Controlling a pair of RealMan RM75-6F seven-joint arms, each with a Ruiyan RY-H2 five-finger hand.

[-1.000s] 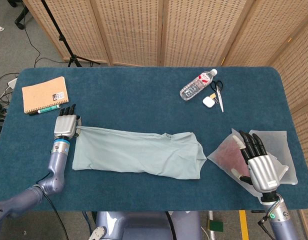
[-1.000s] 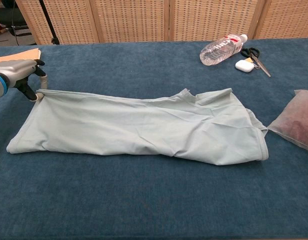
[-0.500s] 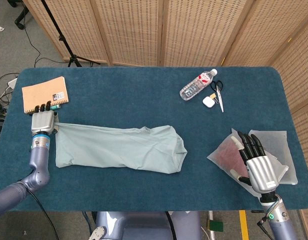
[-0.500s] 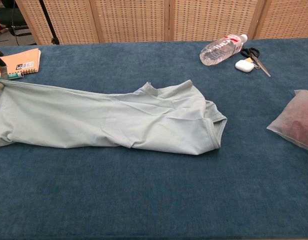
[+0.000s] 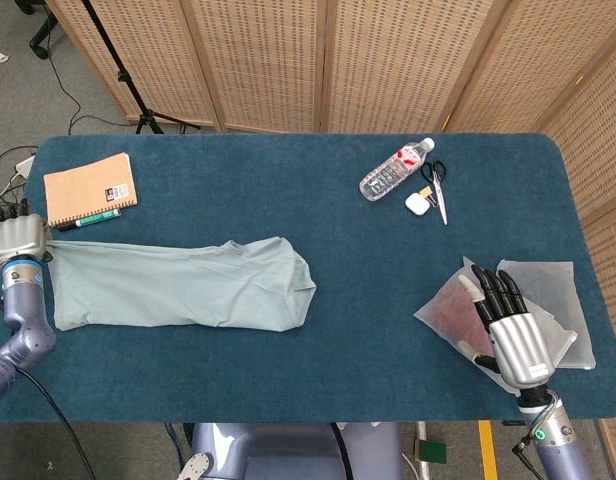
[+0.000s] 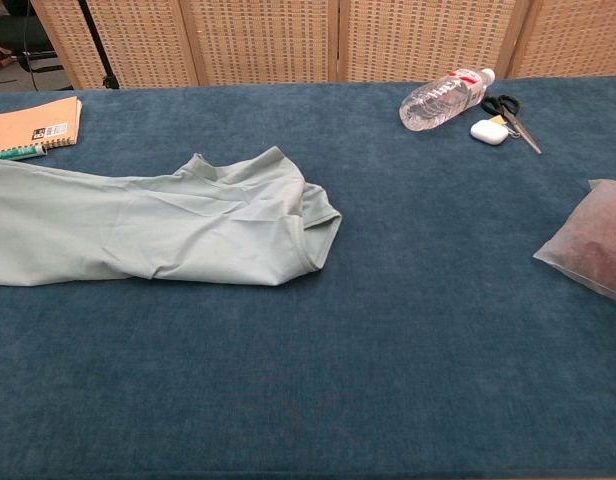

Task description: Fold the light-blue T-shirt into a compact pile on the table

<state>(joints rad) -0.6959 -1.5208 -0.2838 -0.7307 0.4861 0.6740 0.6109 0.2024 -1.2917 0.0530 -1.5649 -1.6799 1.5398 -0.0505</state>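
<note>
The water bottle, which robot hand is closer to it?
Right. The right hand sits over the bags at the table's near right, below the water bottle. The left hand grips the T-shirt at the far left edge, much farther away.

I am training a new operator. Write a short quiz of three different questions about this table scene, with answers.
1. True or false: the left hand holds the T-shirt at its corner.
2. Which lies nearest the scissors? A notebook, B earbud case, C plastic bag
3. The right hand hovers over the ____.

Key: 1 true; 2 B; 3 plastic bag
</note>
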